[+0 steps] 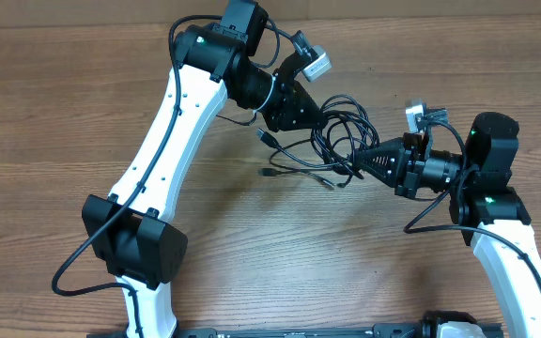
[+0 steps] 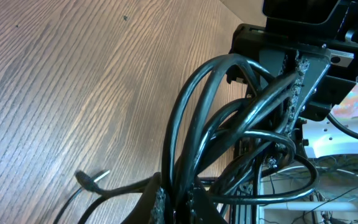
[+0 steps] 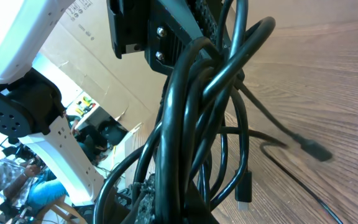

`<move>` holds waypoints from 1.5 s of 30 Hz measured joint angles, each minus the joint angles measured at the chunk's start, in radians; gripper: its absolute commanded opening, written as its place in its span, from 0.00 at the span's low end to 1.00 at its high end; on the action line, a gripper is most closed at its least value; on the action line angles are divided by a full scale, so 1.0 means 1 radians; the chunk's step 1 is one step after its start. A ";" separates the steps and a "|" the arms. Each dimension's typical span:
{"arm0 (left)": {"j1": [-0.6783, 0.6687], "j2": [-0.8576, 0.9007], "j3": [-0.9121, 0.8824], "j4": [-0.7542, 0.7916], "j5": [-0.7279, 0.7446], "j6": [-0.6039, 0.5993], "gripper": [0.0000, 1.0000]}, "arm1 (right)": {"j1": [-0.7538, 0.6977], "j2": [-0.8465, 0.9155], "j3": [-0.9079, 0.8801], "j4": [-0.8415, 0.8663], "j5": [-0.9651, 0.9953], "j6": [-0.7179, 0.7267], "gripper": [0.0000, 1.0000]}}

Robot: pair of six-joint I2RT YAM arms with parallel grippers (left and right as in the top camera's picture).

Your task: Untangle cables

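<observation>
Overhead view checked. Found cables (image 1: pixel 341 131) bunched between both grippers over wooden table (image 1: pixel 64 113). Observed left gripper (image 1: pixel 316 117) clamped on bundle's upper-left side, right gripper (image 1: pixel 358 160) clamped on its lower-right side. Noted loose plug ends (image 1: pixel 269 173) lying left of bundle on table.

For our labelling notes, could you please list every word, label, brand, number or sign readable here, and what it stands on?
No text can be read.
Small dark print on the brown cardboard box, right wrist view: too small and blurred to read.
Thin black cables and brown wooden table: no text.
</observation>
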 measured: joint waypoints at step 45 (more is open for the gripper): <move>-0.047 0.000 0.000 -0.098 -0.367 -0.046 0.04 | 0.198 -0.003 0.006 -0.267 0.452 -0.087 0.44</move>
